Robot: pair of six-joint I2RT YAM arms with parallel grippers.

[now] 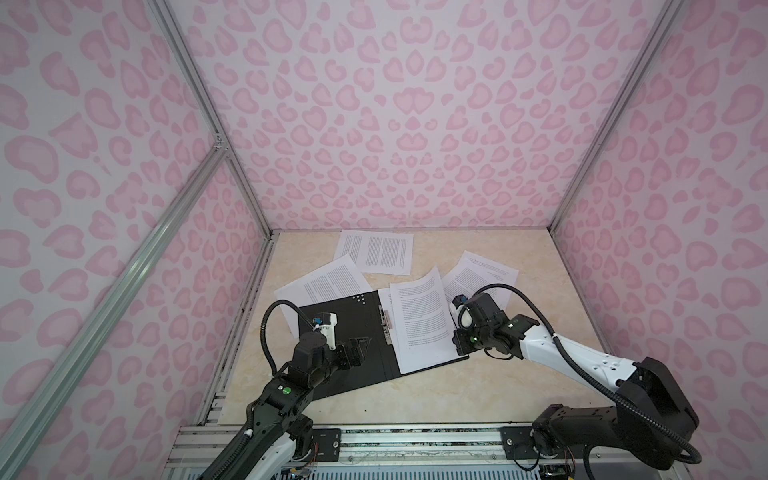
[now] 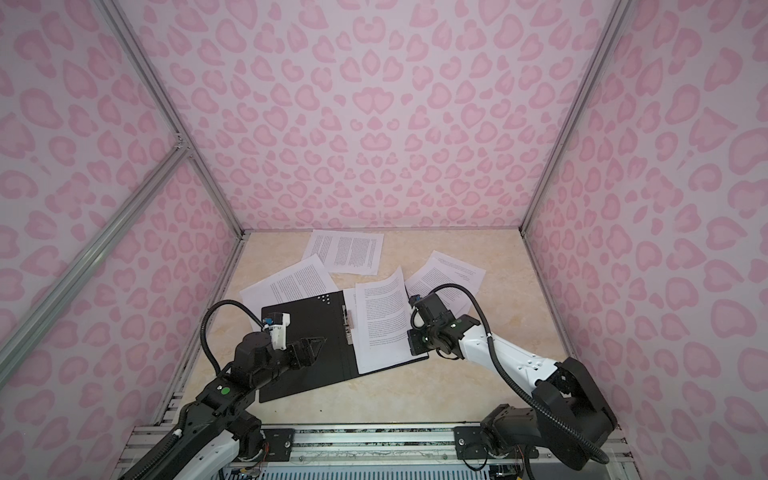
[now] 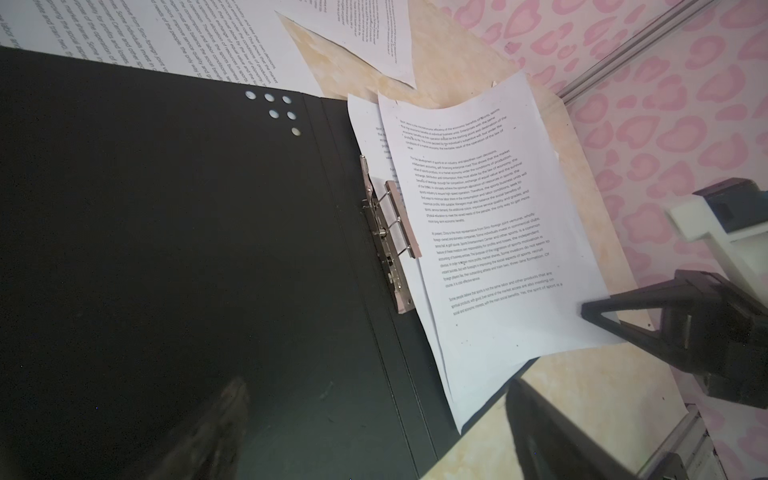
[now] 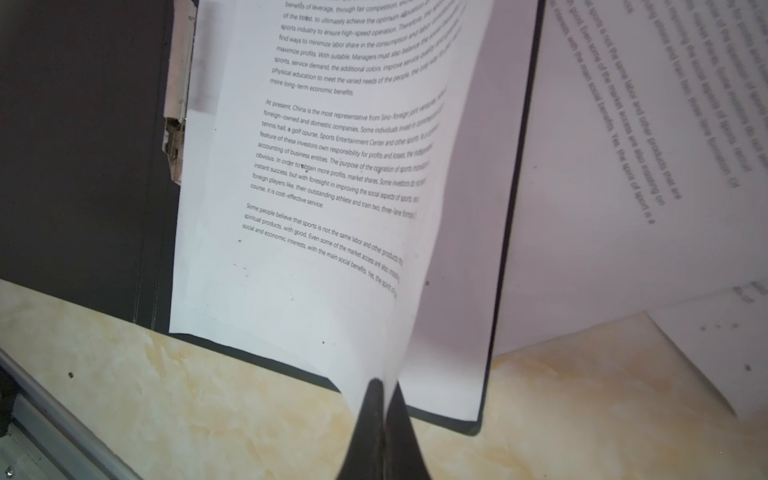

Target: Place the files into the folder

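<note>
In both top views the print on the files [image 1: 376, 251] is coming out too small to read. The folder [image 1: 345, 328] is covering the near corner of the left sheet [image 1: 328, 282], and the left arm [image 1: 307, 365] is hiding the folder's near left corner. In the right wrist view the right tool [image 4: 384, 395] is running off the frame's edge, and the lifted sheet [image 4: 332, 166] is blurring along its raised side.

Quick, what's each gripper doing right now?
Left gripper: open, empty, over the folder.
Right gripper: shut on the top sheet, pinching its edge.
</note>
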